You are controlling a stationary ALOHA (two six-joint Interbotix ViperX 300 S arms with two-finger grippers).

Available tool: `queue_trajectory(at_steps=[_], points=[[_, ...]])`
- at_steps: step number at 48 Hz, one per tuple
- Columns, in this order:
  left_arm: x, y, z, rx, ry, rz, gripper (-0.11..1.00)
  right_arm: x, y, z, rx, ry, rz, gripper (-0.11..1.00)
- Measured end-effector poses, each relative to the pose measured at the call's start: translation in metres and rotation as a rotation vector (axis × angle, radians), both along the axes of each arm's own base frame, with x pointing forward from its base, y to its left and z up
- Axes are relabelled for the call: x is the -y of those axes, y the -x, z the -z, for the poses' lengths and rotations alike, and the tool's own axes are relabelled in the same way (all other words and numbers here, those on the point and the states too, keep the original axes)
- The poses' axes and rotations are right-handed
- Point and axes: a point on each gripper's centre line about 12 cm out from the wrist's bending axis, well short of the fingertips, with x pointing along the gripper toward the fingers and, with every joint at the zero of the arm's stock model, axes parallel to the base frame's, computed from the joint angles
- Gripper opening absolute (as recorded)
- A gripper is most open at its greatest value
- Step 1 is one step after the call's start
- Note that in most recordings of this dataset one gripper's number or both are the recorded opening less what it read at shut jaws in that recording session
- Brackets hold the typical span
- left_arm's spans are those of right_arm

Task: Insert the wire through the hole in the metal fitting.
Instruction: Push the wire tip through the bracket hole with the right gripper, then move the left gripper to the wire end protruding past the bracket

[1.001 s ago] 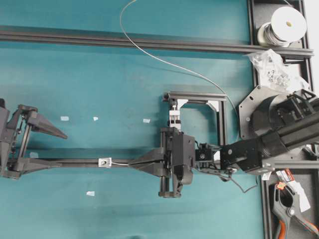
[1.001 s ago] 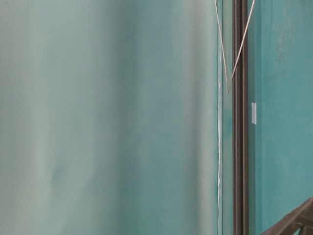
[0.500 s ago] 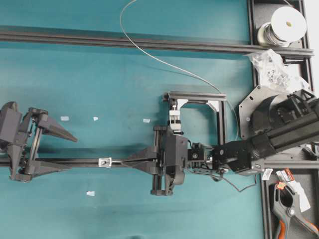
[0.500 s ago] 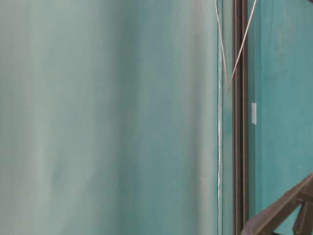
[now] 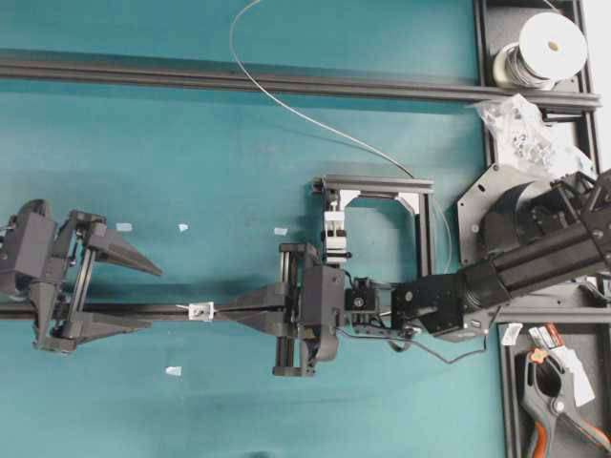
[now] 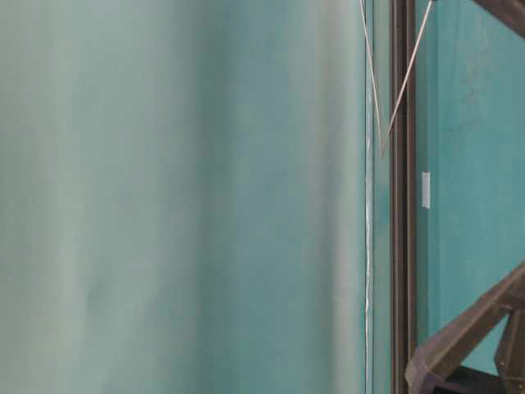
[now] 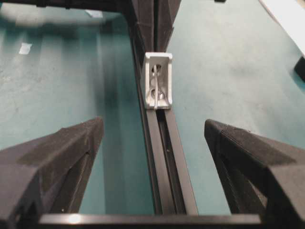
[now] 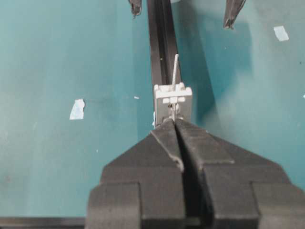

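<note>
In the overhead view, the metal fitting is seen seated on a black rail that runs across the teal tabletop. The right end effector is pressed shut just right of the fitting, and the wire is seen curving from the top edge towards the small black frame. The left end effector is spread wide, with one finger on each side of the rail, apart from the fitting.

In the table-level view, a stretch of wire and dark finger parts can be made out.

In the left wrist view, the wire end is seen poking out of the hole on the near face.

In the right wrist view, the wire is clamped between closed fingertips touching the fitting.
</note>
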Motion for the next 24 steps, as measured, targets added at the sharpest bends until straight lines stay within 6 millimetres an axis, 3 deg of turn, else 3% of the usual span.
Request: queue_trajectory(at_steps=[24], points=[[0.004, -0.017, -0.004, -0.017, -0.001, 0.002, 0.77, 0.000, -0.002, -0.002, 0.008, 0.003, 0.000, 0.00]])
